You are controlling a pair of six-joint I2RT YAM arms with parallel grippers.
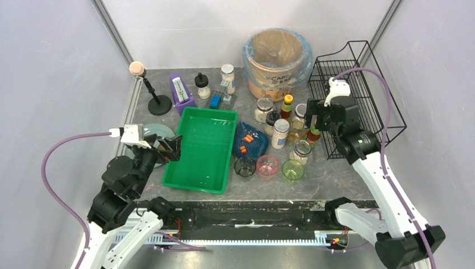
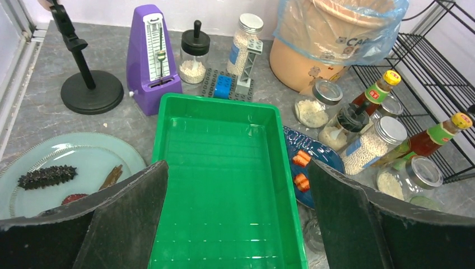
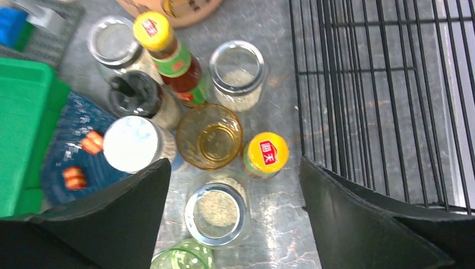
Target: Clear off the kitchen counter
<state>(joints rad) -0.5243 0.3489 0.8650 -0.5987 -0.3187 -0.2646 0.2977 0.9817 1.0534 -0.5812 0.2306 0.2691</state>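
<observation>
The kitchen counter (image 1: 336,174) is a dark grey mottled top crowded with items. A cluster of jars, sauce bottles and glasses stands right of centre. My right gripper (image 1: 315,120) hangs open above that cluster. Between its jaws in the right wrist view (image 3: 234,168) lie a yellow-capped sauce bottle (image 3: 266,154), a clear-lidded jar (image 3: 217,213) and an amber glass (image 3: 210,136), none touched. My left gripper (image 1: 172,147) is open over the left rim of the green tray (image 1: 201,148). In its wrist view (image 2: 237,165) the tray floor (image 2: 224,196), its right rim and part of the blue plate show between the fingers.
A black wire rack (image 1: 364,95) stands at the right and a lined bucket (image 1: 277,61) at the back. A purple metronome (image 1: 182,92), a black stand (image 1: 154,98), a pale plate with food (image 2: 67,162), a blue plate (image 1: 250,143) and three glasses (image 1: 267,166) are also on the counter.
</observation>
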